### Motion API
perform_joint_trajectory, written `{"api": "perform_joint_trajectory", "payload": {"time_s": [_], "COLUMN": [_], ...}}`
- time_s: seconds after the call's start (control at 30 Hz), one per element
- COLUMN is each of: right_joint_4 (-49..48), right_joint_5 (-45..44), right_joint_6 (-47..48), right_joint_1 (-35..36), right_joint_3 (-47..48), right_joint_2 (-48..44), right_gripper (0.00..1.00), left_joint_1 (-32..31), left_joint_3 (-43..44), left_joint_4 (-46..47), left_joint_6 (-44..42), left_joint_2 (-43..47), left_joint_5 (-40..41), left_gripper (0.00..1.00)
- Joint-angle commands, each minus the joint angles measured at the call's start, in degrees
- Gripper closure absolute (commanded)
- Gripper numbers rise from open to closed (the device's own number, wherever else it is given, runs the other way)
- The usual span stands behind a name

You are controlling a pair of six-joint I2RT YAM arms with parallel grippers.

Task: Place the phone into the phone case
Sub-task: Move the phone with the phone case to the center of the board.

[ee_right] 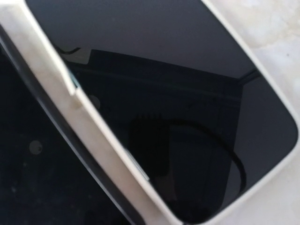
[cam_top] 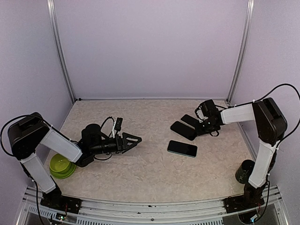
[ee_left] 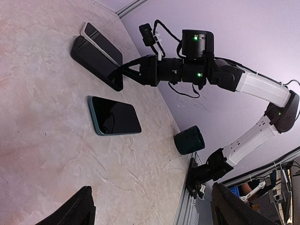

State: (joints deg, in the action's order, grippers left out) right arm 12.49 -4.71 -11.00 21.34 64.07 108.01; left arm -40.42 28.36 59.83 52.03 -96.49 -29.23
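While the left gripper [cam_top: 136, 139] hangs low over the speckled beige table [cam_top: 140, 183] in the left half of the top view, its two dark fingers [ee_left: 75, 212] are spread wide and nothing is between them. Close beside this arm stands a round bowl [cam_top: 60, 165] of bright green, smooth plastic. In the right half of the same view lie three flat rectangles with rounded corners. The phone [cam_top: 182, 148] is the lowest one, near the centre of the table; it lies flat with the glossy black screen up and has a thin teal edge. It is apart from the other two and no gripper touches it. Above it, a little to the right, lies the phone case [cam_top: 183, 130], a matte black slab. A second device with a white rim [cam_top: 190, 120] lies just beside the case along its upper right edge. In the right wrist view this white rim looks smooth and slightly rounded, and the dark glass inside it reflects like a mirror. The right gripper [cam_top: 202, 125] is down at the right end of these two things, very near or touching them, but I cannot tell if its fingers are pressed together or pinch something. A dark green round cup [cam_top: 244, 171] stands upright at the lower right, near the base of the right arm.
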Motion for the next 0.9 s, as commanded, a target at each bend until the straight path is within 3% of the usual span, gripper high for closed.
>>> {"api": "perform_joint_trajectory", "payload": {"time_s": [0.0,0.17,0.37,0.6,0.87], "right_joint_4": [4.9,4.1,3.9,4.1,6.0], "right_joint_5": [-1.1,-1.0,-1.1,1.9,1.5], "right_joint_6": [-0.1,-0.6,-1.2,-3.2,-3.6], "right_joint_1": [1.3,1.3,1.2,0.0,0.0], "right_joint_3": [-3.2,-3.4,-3.9,-3.9,-4.4], "right_joint_2": [0.1,2.0,4.7,4.8,-0.3], "right_gripper": [0.71,0.76,0.89,0.94,0.92], "left_joint_1": [-0.2,-0.2,-0.1,0.1,0.4], "left_joint_3": [0.9,0.8,0.0,-0.8,-1.1], "left_joint_4": [-0.3,0.4,0.5,1.0,1.2], "left_joint_6": [-1.2,-0.8,-1.0,-0.9,-0.9], "left_joint_2": [0.9,0.3,0.7,0.9,1.4], "left_joint_5": [0.6,0.8,1.1,1.3,1.4], "left_gripper": [0.17,0.17,0.17,0.17,0.17]}}
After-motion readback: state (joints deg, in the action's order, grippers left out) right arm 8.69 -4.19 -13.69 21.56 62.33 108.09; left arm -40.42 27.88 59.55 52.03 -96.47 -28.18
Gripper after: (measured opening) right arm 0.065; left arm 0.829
